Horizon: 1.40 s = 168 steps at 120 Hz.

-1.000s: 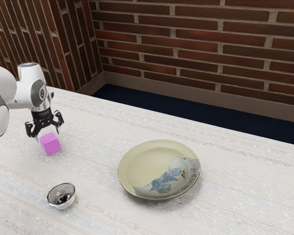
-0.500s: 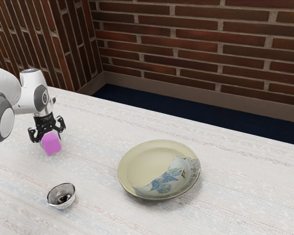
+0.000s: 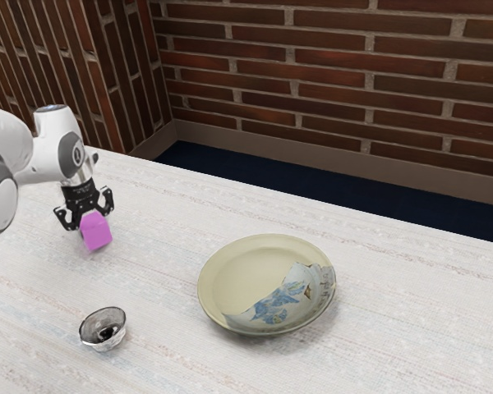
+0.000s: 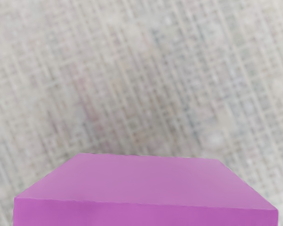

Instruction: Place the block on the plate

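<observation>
Grab step's pretty much sorted imo, the pink block (image 3: 97, 235) is gripped by the tool (image 3: 94, 222), so next it should be carried over the plate (image 3: 242, 275).

1. Clock set on exterior view, 12 at its top, centred on block (image 3: 97, 233) in gripper (image 3: 94, 222).
2. Free lane ran over bare tabletop (image 3: 164, 234) toward 3–4 o'clock, up to the near rim of the plate (image 3: 237, 267).
3. Obstacle: small bowl (image 3: 103, 340), at 6 o'clock, apart from block; a gap lay between bowl and plate.
4. Strip of tabletop passable at plate's 12 o'clock; brick wall (image 3: 337, 82) stood beyond table edge.
</observation>
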Available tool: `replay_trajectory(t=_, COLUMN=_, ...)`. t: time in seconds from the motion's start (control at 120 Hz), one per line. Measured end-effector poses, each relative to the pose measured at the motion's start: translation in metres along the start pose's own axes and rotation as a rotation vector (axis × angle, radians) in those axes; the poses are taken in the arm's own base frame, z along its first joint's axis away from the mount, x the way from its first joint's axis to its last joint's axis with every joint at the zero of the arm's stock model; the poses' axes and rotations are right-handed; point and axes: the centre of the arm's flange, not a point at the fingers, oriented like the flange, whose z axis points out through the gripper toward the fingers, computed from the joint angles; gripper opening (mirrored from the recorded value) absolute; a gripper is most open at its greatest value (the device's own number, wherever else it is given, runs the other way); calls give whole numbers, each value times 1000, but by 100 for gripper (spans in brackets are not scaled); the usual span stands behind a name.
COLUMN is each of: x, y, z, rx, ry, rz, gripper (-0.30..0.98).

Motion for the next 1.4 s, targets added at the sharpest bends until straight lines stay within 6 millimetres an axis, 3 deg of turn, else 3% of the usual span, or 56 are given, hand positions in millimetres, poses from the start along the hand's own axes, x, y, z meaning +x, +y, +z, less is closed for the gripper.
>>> replay_trajectory(t=0.092, x=-33, y=30, z=-34, rx=-48, ry=15, rz=57, gripper=42)
replay_trajectory(t=0.167, x=-72, y=59, z=-59, rx=-88, ry=6, rz=115, gripper=42)
replay_trajectory(t=0.275, x=-130, y=96, z=-73, rx=-122, ry=-36, rz=181, gripper=42)
replay_trajectory(t=0.408, x=-211, y=143, z=-75, rx=-142, ry=-80, rz=263, gripper=43)
replay_trajectory(t=0.467, x=-255, y=163, z=-76, rx=-134, ry=-80, rz=320, gripper=43)
replay_trajectory(t=0.558, x=-308, y=183, z=-78, rx=-124, ry=-76, rz=368, gripper=43)
replay_trajectory(t=0.75, x=-379, y=207, z=-54, rx=-95, ry=-106, rz=353, gripper=43)
replay_trajectory(t=0.942, x=-391, y=207, z=-52, rx=-88, ry=-84, rz=267, gripper=54)
replay_trajectory(t=1.083, x=-393, y=204, z=-78, rx=-116, ry=-57, rz=215, gripper=61)
replay_trajectory(t=1.283, x=-317, y=178, z=-123, rx=-106, ry=42, rz=219, gripper=66)
replay_trajectory(t=1.4, x=-289, y=162, z=-142, rx=-69, ry=105, rz=336, gripper=67)
